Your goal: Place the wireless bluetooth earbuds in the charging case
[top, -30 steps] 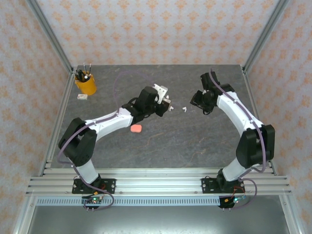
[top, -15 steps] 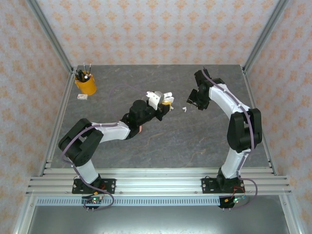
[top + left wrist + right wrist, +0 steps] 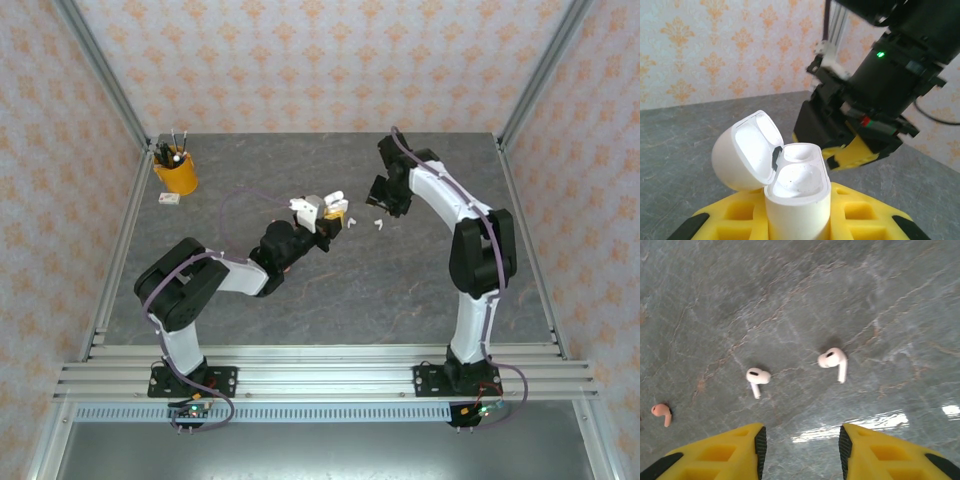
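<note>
The white charging case point(image 3: 797, 200) stands upright between the yellow fingers of my left gripper point(image 3: 797, 222), which is shut on it. Its lid point(image 3: 742, 150) is flipped open and both wells are bare. From above, the left gripper point(image 3: 322, 214) holds the case point(image 3: 336, 208) mid-table. Two white earbuds point(image 3: 758, 376) point(image 3: 834, 360) lie on the stone table just ahead of my right gripper point(image 3: 801, 445), which hangs open above them with nothing between its fingers. A coral-pink earbud point(image 3: 661, 411) lies further left. In the top view the right gripper point(image 3: 382, 197) hovers by the white earbuds point(image 3: 378, 222).
An orange cup of pens point(image 3: 176, 172) and a small white block point(image 3: 169, 198) sit at the back left. Metal frame posts and patterned walls close in the grey table point(image 3: 400, 290). The right gripper's yellow fingers point(image 3: 855, 152) are close behind the case in the left wrist view.
The right arm has swung left and reached over the white earbuds. The left arm has turned at the wrist, keeping the open case nearly in place.
</note>
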{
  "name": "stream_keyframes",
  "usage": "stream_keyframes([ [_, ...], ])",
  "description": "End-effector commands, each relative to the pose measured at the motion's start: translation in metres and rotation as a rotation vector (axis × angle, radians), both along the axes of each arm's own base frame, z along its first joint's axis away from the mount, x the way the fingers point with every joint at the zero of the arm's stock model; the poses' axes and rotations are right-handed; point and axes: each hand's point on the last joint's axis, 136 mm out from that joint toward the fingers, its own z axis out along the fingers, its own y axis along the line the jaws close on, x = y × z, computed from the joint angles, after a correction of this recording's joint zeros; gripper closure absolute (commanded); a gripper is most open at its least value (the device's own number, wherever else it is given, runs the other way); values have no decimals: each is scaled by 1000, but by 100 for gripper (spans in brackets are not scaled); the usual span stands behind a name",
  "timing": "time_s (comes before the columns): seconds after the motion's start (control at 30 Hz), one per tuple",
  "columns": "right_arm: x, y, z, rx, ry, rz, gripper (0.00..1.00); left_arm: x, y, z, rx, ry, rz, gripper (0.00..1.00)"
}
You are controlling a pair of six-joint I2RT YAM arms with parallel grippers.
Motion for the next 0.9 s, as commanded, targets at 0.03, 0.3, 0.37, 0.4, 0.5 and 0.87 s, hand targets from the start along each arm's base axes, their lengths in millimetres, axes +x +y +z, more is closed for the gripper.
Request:
stream_keyframes([
  [0.03, -4, 9, -7, -49, 52, -32, 56, -3, 14, 34, -27, -127, 48, 100],
  [0.3, -4, 27, -28, -109, 99, -63, 52, -8, 33, 51, -20, -172, 78, 100],
  [0.37, -3, 30, -32, -127, 106, -64, 51, -8, 39, 55, -23, -183, 90, 100],
  [0.4, -3, 33, -35, -130, 109, -60, 51, -7, 42, 57, -25, -186, 96, 100],
  [0.5, 0, 40, -40, -143, 116, -52, 50, -6, 51, 62, -30, -195, 113, 100],
  [0.87, 7, 55, -58, -142, 139, -38, 46, -10, 57, 68, -34, -203, 106, 100],
])
